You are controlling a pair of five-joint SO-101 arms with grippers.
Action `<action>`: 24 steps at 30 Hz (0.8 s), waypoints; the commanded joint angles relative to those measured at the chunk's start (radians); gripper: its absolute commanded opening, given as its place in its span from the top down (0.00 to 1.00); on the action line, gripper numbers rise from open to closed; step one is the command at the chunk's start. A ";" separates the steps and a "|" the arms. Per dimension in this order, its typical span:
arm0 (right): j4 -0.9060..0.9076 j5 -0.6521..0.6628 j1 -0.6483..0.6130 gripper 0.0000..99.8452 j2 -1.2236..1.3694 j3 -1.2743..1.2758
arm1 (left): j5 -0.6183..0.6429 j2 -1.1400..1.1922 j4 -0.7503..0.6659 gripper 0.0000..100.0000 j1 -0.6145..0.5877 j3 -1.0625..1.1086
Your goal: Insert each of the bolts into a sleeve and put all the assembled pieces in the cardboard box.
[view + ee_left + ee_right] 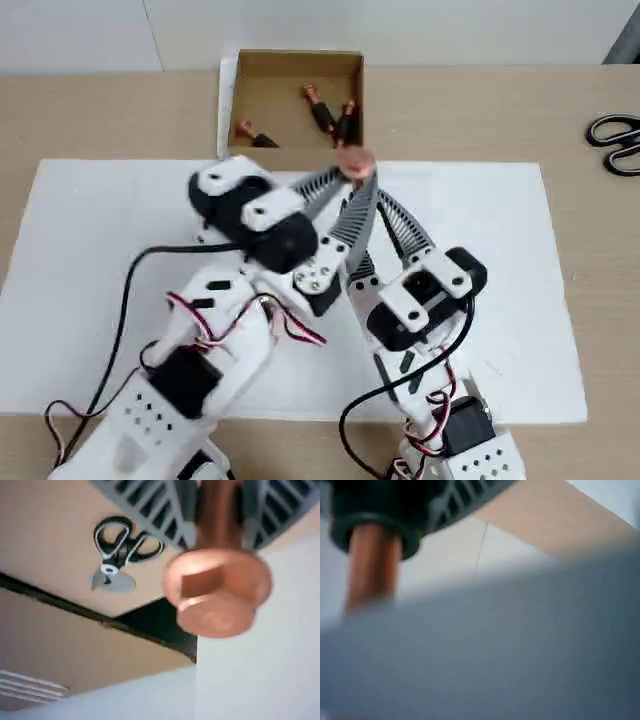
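A copper bolt (354,160) with a wide hex head hangs just in front of the cardboard box (300,57), where both arms' fingertips meet. In the left wrist view the bolt (217,592) points its head at the camera, and my left gripper (217,505) is shut on its shaft. My right gripper (375,510) is shut on a black sleeve (350,535), with the bolt's shaft (372,565) entering the sleeve's mouth. In the high view the left gripper (343,174) comes from the left and the right gripper (367,185) from below. Several assembled pieces (322,112) lie in the box.
A white sheet (100,260) covers the table under both arms. Black-handled scissors (615,143) lie on bare wood at the far right, and the scissors (122,542) also appear behind the bolt. The box's flap (227,100) stands open on its left.
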 commanded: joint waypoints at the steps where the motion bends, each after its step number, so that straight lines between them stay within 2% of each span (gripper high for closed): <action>1: 0.002 0.011 -0.002 1.00 -0.018 -0.009 | 0.000 -0.005 -0.005 0.99 -0.040 -0.007; 9: 0.002 0.011 -0.002 1.00 -0.018 -0.009 | -0.003 -0.003 0.000 0.99 -0.087 -0.005; 14: 0.004 0.011 -0.002 1.00 -0.018 -0.011 | -0.089 -0.003 0.003 0.99 -0.087 0.002; 18: 0.004 0.011 -0.002 1.00 -0.018 -0.012 | -0.098 -0.003 0.005 0.99 -0.087 0.002; 24: 0.004 0.011 -0.002 1.00 -0.018 -0.012 | -0.153 -0.003 0.138 0.94 -0.086 0.002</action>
